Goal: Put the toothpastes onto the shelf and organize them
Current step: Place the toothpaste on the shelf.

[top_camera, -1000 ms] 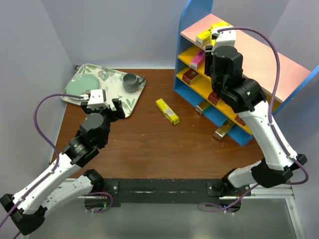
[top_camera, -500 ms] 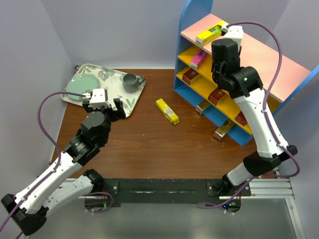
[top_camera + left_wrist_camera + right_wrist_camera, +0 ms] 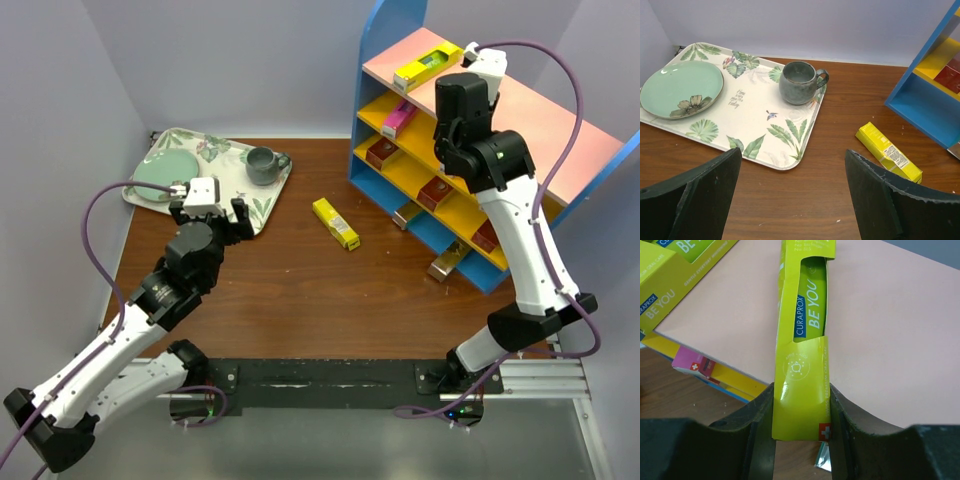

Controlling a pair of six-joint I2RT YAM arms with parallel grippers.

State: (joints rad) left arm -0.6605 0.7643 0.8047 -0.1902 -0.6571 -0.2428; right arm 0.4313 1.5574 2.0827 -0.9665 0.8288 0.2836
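Observation:
My right gripper (image 3: 801,432) is shut on a yellow-green toothpaste carton (image 3: 802,340), held lengthwise over the shelf's pale pink top board (image 3: 890,330). In the top view the gripper (image 3: 462,52) is at the board's far end. A second yellow carton (image 3: 675,270) lies on the board beside it. A pink carton (image 3: 398,118) and dark red cartons (image 3: 380,152) sit on the yellow shelf boards. A loose yellow carton (image 3: 336,223) lies on the table, also in the left wrist view (image 3: 888,158). My left gripper (image 3: 792,155) is open and empty over the table by the tray's corner.
A floral tray (image 3: 215,165) at the back left holds a green plate (image 3: 165,178) and a grey mug (image 3: 262,165). Two cartons (image 3: 450,262) lie at the shelf's foot. The blue shelf side (image 3: 925,107) stands right of the loose carton.
My right gripper has moved slightly down and along the pink top board with the yellow-green carton. The left arm has barely shifted.

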